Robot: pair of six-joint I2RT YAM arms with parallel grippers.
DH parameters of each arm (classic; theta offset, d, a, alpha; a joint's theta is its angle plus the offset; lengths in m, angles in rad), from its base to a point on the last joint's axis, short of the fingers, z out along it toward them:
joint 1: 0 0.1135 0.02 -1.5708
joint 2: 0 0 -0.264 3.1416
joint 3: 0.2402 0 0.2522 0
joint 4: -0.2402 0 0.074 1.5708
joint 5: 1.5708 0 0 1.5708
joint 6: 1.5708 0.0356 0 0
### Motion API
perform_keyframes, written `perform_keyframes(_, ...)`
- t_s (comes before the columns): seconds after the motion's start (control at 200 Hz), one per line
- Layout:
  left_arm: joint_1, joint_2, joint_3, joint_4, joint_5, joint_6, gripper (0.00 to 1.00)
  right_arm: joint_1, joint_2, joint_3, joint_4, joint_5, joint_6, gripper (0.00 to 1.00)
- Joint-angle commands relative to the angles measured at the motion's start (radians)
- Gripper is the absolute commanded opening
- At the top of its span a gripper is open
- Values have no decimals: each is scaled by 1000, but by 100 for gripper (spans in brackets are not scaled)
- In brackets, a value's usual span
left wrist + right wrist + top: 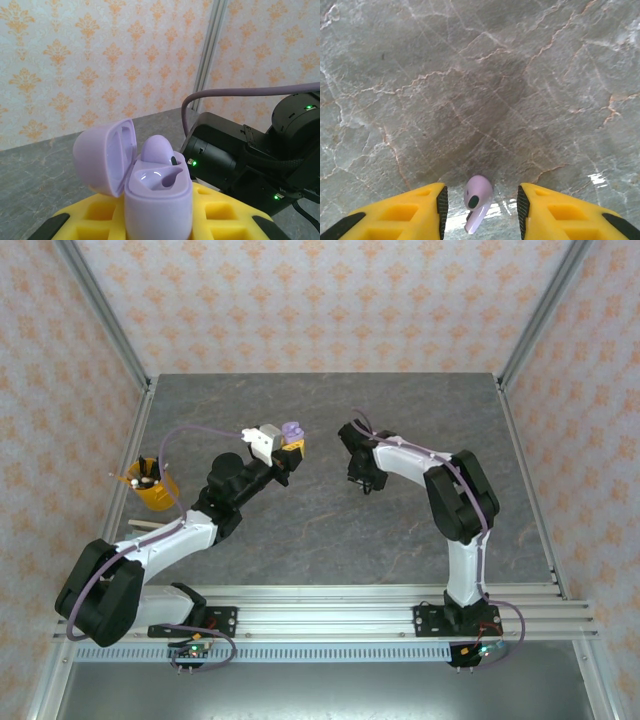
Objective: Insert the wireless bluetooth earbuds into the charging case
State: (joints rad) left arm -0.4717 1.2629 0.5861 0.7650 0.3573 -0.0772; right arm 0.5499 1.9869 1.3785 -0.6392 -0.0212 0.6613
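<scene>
Case [159, 192] lilac, lid open, clamped in left pincer [158, 225]; right pincer [482, 200] parted, not touching, astride loose earbud [477, 196] on surface [480, 90].

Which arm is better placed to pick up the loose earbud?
Right. The right gripper hangs open astride the lilac earbud lying on the table; the left gripper is occupied, shut on the open case.

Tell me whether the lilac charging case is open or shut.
Open: the lilac charging case has its lid swung back, one earbud seated inside, the other socket empty.
</scene>
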Motion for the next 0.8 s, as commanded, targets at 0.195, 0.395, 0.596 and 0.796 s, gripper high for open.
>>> perform_keyframes(0.195,-8,-1,0,37,-14,11,0,12,46,24,-37,60,14,39)
perform_keyframes(0.395,-8,-4,-1,36,-15,13,0,12,64,27,-34,65,16,29)
perform_keyframes(0.596,-8,-5,-2,34,-14,11,0,12,45,17,-25,58,14,16)
perform_keyframes(0.796,-8,-5,0,30,-11,11,0,12,-33,-37,8,77,6,12)
